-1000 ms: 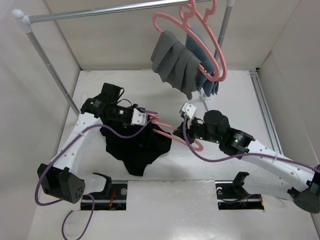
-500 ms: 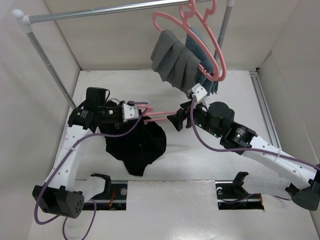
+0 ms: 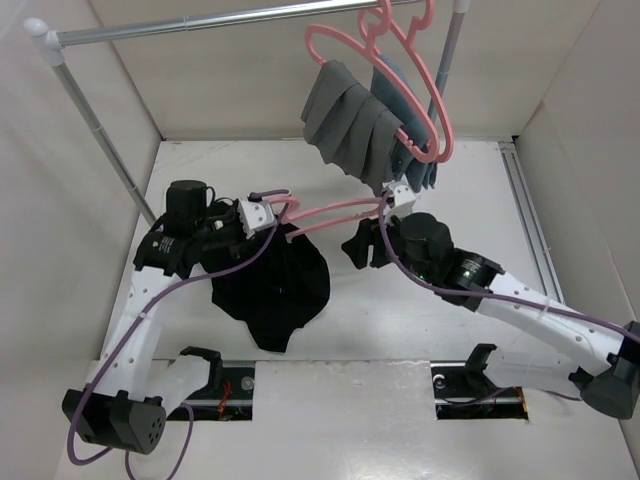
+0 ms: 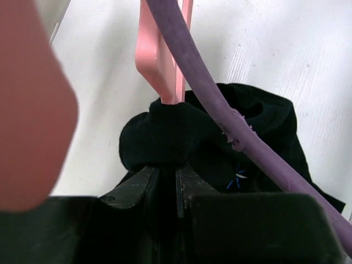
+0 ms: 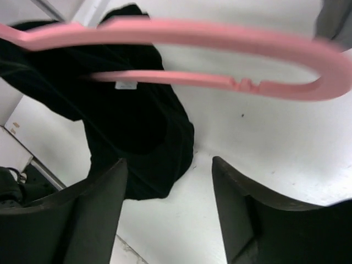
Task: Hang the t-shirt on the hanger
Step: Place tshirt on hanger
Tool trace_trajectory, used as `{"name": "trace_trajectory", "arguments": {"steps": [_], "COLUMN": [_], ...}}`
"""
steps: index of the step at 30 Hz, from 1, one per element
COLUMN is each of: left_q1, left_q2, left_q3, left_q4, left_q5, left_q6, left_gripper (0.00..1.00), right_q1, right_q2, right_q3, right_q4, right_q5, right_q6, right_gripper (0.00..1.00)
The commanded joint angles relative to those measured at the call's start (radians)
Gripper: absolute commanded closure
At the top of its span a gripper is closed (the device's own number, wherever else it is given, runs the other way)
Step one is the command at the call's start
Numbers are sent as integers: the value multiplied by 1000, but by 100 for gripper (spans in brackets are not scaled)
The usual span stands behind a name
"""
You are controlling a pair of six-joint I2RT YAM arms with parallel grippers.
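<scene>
The pink hanger (image 3: 330, 212) is held level above the table, its frame running left to right. My left gripper (image 3: 283, 215) is shut on its left end, where the black t-shirt (image 3: 275, 290) is bunched over it. In the left wrist view the hanger (image 4: 165, 66) disappears into the black cloth (image 4: 165, 137) right at the tips of my shut left gripper (image 4: 177, 171). The rest of the shirt droops in a heap onto the table. My right gripper (image 3: 358, 248) stands open just under the hanger's right end, holding nothing. The right wrist view shows the hanger (image 5: 220, 38) above the right gripper (image 5: 168, 187).
A metal clothes rail (image 3: 200, 22) crosses the back. Two more pink hangers hang from it at the back right, one with a dark grey garment (image 3: 350, 125) and one with a blue-grey garment (image 3: 415, 165), close above my right arm. A purple cable (image 4: 220, 110) crosses the left wrist view.
My right gripper has let go of the hanger's right end and opened, now sitting just under it. The left arm has lifted the hanger and shirt edge up and back to the left.
</scene>
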Motion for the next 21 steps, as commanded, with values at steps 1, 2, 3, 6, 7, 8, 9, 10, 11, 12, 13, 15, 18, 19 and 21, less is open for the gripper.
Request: {"name": "trace_trajectory", "arguments": {"steps": [1,2,3,6,7,8,9,10,11,12,13,15,18,19,21], "left_q1": [4,4,4,4,4,4,4,4,4,4,4,4,4,4,4], "left_q2": [-41,-41,-41,-50,-51,-51,-51,-60,-60,-60,-60,-60,-60,-60,-60], "left_q3": [12,12,12,12,12,1,1,1,-9,-9,-9,-20,-29,-29,-42], "left_q4": [76,76,76,85,85,94,94,107,119,130,139,185,209,210,210], "left_q5": [17,26,26,46,46,55,55,55,55,55,55,66,75,75,64], "left_q6": [-82,-94,-105,-132,-132,-132,-148,-148,-158,-168,-191,-229,-254,-254,-245], "left_gripper": [100,100,100,100,100,100,100,100,100,100,100,100,100,100,100], "right_q1": [8,8,8,8,8,8,17,17,17,17,17,17,31,44,92], "right_q2": [69,104,182,311,333,351,368,400,413,413,425,425,390,361,272], "right_q3": [-14,7,41,69,69,69,69,69,69,69,69,69,55,46,35], "right_q4": [89,100,121,197,228,256,293,293,293,293,293,293,293,293,293], "right_q5": [-13,-27,-38,-64,-82,-82,-82,-98,-98,-98,-98,-86,-46,38,132], "right_q6": [90,90,99,154,194,215,234,245,245,255,255,291,282,282,208], "right_gripper": [31,31,30,32,32,34,34,34,34,35,35,35,35,35,32]}}
